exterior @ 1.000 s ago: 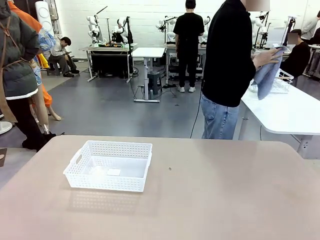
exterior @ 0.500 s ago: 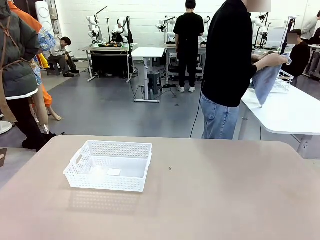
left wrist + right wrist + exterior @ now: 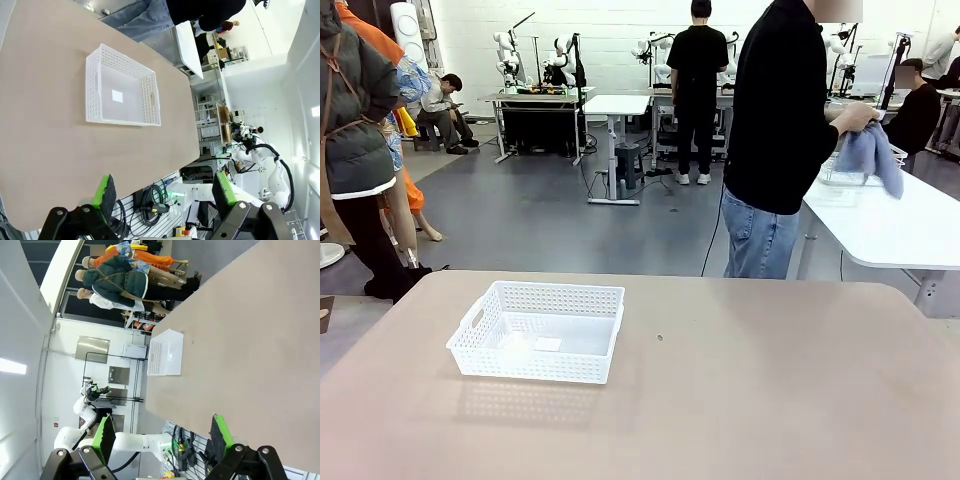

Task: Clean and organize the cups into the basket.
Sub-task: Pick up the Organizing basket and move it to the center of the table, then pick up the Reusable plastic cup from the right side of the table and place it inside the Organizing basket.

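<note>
The basket point(image 3: 535, 362) sits empty on the table's left side, no cup yet packed, while the left gripper point(image 3: 164, 189) and right gripper point(image 3: 162, 435) hang wide open, holding nothing

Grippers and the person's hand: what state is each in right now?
Left gripper: open, holding nothing.
Right gripper: open, holding nothing.
Person's hand: gripping a blue cloth.
</note>
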Controlling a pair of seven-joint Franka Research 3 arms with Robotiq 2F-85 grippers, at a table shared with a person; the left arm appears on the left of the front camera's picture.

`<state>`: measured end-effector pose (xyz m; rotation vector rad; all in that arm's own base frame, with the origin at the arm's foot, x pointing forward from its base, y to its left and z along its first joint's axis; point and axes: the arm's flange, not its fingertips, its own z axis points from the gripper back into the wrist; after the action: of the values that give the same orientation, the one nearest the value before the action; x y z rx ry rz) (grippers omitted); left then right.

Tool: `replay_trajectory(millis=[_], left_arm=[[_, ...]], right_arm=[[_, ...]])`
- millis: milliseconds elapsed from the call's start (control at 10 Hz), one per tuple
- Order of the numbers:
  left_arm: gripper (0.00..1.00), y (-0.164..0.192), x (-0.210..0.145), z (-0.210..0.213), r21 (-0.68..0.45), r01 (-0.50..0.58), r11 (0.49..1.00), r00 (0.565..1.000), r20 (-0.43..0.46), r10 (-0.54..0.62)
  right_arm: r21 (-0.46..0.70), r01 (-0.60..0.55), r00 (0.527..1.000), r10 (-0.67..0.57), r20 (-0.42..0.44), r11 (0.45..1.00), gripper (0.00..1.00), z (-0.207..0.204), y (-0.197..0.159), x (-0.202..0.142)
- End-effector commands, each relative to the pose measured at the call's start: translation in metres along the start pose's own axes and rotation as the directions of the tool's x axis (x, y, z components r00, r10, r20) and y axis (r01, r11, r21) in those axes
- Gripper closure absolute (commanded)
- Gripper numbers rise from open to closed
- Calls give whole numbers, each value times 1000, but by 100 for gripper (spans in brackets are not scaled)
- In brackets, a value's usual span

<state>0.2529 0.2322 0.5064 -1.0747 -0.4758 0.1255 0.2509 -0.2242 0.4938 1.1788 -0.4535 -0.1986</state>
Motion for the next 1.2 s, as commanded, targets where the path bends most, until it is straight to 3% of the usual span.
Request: replay_trajectory(millis=[0, 1100], left_arm=[[0, -1, 2, 0, 0, 6, 1000, 1000, -6, -6], [0, -1, 2, 0, 0, 6, 1000, 1000, -6, -6]], right_arm=[[14, -2, 1000, 2, -5, 1000, 0, -1, -1, 0], [14, -2, 1000, 2, -5, 1000, 0, -1, -1, 0]])
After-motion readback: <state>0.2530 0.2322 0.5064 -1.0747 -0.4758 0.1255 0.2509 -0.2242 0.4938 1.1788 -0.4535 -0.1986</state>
